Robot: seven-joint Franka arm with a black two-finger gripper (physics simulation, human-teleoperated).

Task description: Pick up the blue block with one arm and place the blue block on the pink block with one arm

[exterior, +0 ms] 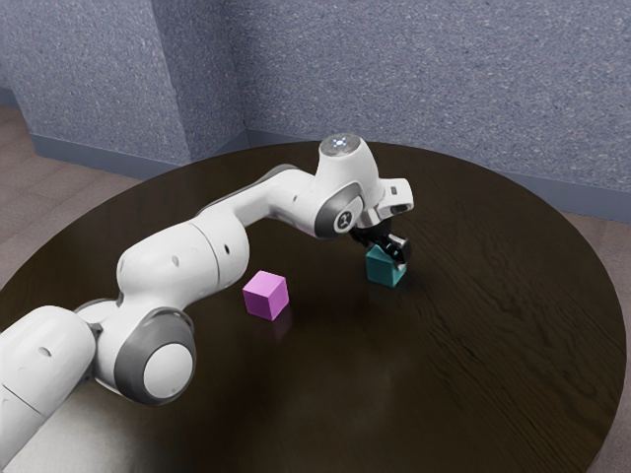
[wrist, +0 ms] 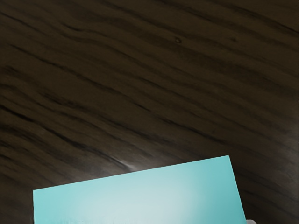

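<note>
The blue block, teal in colour, stands on the dark round table toward the exterior view's right. My gripper has come down on it from above, and its black fingers press the block's upper part from two sides, so it is shut on the block. The block's base still seems to touch the table. In the wrist view the blue block is a large pale teal face just under my hand. The pink block stands on the table apart from it, toward the exterior view's left, beside my forearm.
The arm's white links reach in from the exterior view's lower left, rising past the pink block. Bare dark wood lies around the blue block. A blue-grey wall stands behind the table.
</note>
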